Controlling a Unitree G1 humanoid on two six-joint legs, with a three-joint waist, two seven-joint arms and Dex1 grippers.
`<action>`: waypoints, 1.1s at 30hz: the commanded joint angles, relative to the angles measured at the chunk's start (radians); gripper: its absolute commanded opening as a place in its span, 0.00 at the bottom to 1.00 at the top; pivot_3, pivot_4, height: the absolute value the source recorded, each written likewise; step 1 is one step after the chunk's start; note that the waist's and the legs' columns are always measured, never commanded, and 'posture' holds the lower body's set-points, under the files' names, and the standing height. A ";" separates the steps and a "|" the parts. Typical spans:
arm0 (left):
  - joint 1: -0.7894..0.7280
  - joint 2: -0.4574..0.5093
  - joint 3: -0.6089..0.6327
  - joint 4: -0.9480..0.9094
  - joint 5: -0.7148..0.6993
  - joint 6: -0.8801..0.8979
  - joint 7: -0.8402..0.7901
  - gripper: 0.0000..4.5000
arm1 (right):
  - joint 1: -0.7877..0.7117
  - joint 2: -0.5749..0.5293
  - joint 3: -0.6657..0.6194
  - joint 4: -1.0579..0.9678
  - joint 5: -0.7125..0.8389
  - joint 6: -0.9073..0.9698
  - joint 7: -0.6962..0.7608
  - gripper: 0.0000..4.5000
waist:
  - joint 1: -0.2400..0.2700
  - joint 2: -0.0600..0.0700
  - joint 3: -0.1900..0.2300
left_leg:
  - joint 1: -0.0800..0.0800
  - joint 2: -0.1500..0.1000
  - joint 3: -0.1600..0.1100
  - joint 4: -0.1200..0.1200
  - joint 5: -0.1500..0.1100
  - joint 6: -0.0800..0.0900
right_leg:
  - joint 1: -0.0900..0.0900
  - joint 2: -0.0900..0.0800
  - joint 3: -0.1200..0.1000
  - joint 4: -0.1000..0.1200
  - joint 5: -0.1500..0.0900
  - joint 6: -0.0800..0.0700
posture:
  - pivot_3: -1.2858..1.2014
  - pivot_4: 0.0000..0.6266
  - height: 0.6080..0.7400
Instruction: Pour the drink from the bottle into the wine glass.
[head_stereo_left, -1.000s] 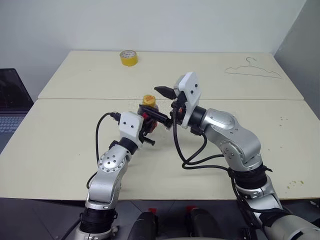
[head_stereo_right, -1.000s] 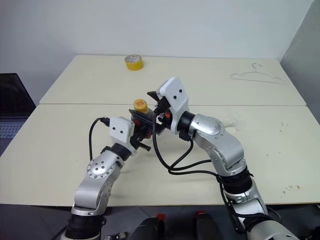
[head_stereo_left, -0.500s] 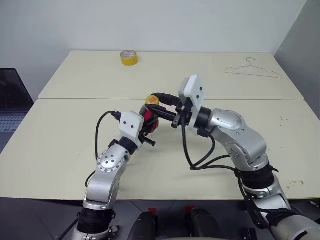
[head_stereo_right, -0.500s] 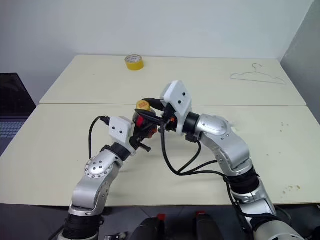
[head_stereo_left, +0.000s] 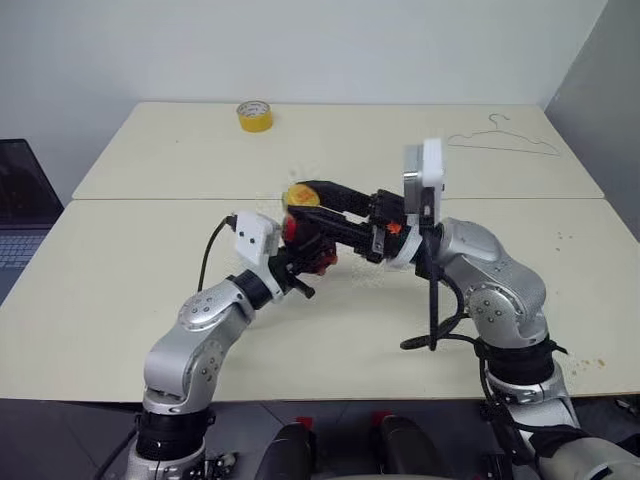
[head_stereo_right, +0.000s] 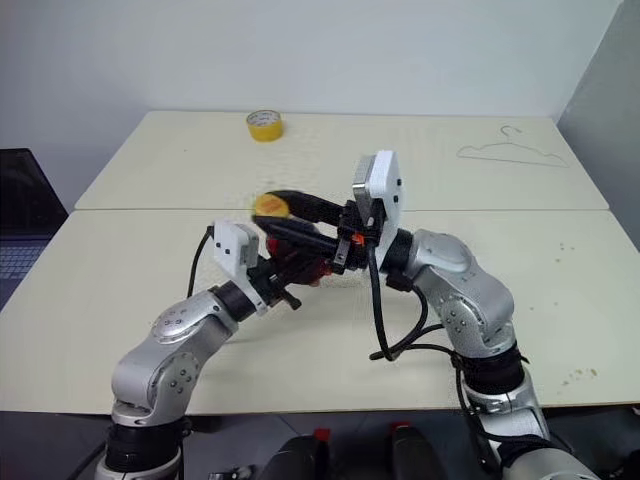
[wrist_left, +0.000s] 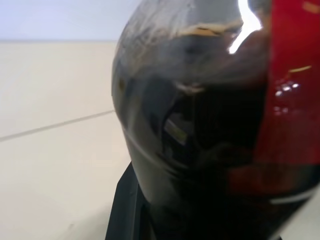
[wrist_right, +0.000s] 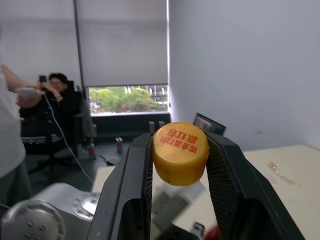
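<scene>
Left gripper (head_stereo_left: 300, 262): I've got it clamped tight on the bottle (head_stereo_left: 308, 240), held just above the near table (head_stereo_left: 100, 300); bottle now tipped a bit twd my left side, it stood upright a sec ago.
Drink (wrist_left: 200, 140): dark, nearly black, fills the body, none out.
Right gripper (wrist_right: 179, 165): fingers were wide a sec ago, now pinched on the yellow cap (wrist_right: 180, 154).
Cap status: in the right wrist view it sits betw the fingers, looks lifted clear of the neck, can't confirm. My read: uncapping step.
Writing: red characters on cap top, too small to read. Red label (head_stereo_left: 291, 228) at neck, no text legible.
Wine glass: can't place it.
Far table: yellow tape roll (head_stereo_left: 254, 115), wire hanger (head_stereo_left: 505, 141), well apart.
Background: a person seated, right wrist view.
</scene>
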 joint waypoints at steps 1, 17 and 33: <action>-0.010 0.001 0.011 -0.051 -0.020 -0.009 0.010 0.11 | 0.006 0.012 -0.027 -0.037 0.040 0.023 -0.046 0.27 | 0.004 0.000 0.000 | 0.000 0.000 0.000 0.000 0.000 0.000 | 0.000 0.000 0.000 0.000 0.000 0.000 | 0.52 0.24 1.00; 0.025 -0.002 -0.049 -0.038 0.134 -0.149 0.063 0.11 | 0.292 -0.232 -0.094 -0.139 -0.150 -0.073 -0.109 0.27 | 0.008 0.000 0.000 | 0.000 -0.001 0.001 0.000 0.000 0.000 | 0.001 -0.001 0.001 -0.001 0.000 0.000 | 0.52 0.24 1.00; 0.054 0.031 -0.116 0.000 0.227 -0.276 0.006 0.11 | 0.723 -0.295 -0.327 0.154 -0.362 -0.329 -0.204 0.27 | 0.006 -0.001 0.000 | 0.002 -0.001 0.002 0.000 0.000 0.000 | 0.003 0.000 0.002 -0.001 0.000 0.000 | 0.52 0.24 1.00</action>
